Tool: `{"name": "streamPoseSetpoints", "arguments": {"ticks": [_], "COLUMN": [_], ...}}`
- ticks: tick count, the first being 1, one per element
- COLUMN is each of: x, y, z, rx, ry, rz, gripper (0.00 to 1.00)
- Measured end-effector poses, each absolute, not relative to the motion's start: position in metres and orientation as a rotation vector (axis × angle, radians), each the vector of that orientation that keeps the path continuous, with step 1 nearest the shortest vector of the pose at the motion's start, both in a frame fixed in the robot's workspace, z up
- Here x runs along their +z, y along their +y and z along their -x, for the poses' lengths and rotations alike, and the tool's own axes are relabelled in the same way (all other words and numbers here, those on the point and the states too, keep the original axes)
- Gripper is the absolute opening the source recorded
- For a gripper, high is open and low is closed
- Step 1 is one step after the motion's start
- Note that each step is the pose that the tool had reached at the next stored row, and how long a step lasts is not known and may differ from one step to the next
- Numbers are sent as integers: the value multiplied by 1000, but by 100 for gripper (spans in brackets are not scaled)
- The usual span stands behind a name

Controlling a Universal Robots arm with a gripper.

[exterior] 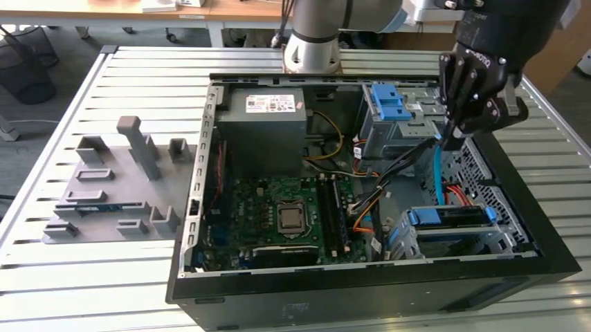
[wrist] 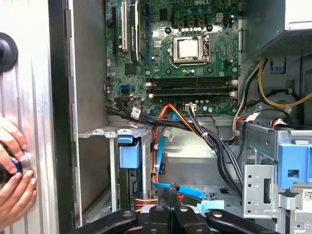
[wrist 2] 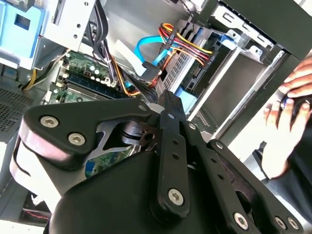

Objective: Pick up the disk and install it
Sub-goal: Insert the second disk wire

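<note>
I see an open black computer case [exterior: 369, 294] lying on the slatted metal worktop [exterior: 83, 277]. Inside it, a green motherboard [exterior: 277, 211] lies flat with a processor in its socket [exterior: 292, 216] near the middle. A grey power supply [exterior: 261, 131] sits behind the board, and a blue latch bracket [exterior: 388, 104] tops the grey drive bay [exterior: 420, 114] toward the exterior view's right. A light-blue data cable [exterior: 434, 169] runs down among black and orange wiring. A grey fixture block [exterior: 115, 187] with upright pegs rests on the worktop, at the exterior view's left of the case.
</note>
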State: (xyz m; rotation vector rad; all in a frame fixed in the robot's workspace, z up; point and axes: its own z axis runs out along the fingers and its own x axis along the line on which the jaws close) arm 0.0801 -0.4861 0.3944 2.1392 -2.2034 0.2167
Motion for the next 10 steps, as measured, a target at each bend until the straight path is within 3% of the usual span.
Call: {"name": "streamPoseSetpoints", "arguments": {"ticks": [3,10], "x": [394,392], "y": [-478,-468], "z": [-80,-80], "rx": [249,250], "ry": [-2185,-2184], "rz": [-2123,-2123], "gripper": [11,11]}}
